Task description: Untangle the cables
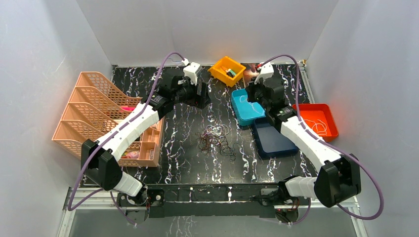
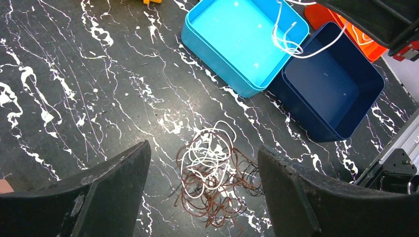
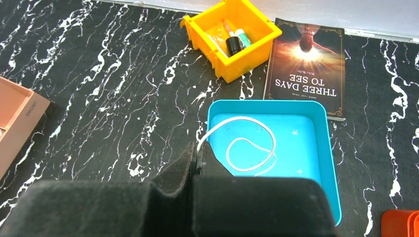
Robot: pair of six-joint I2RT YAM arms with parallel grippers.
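**Cables** [image 1: 215, 139]: a clump of white, black and reddish-brown wiry cords. It lay loose about the middle of the table [image 1: 180, 150], touching neither arm.

**Left gripper** [image 2: 203, 148]: fingers spread wide and empty, hovering behind the clump.

**Right gripper** [image 3: 197, 154]: fingers pressed together, pinching one white cable [image 3: 239, 117]. Its loop hung above the teal tray [image 3: 267, 102] on the table's right half, apart from the clump.

**Dark blue tray** [image 2: 341, 84]: it sat against the teal tray's near side, corner to corner.

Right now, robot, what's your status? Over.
Left gripper open behind the tangled cables. Right gripper shut on one white cable over the turquoise tray. Nothing blocking the tangle.
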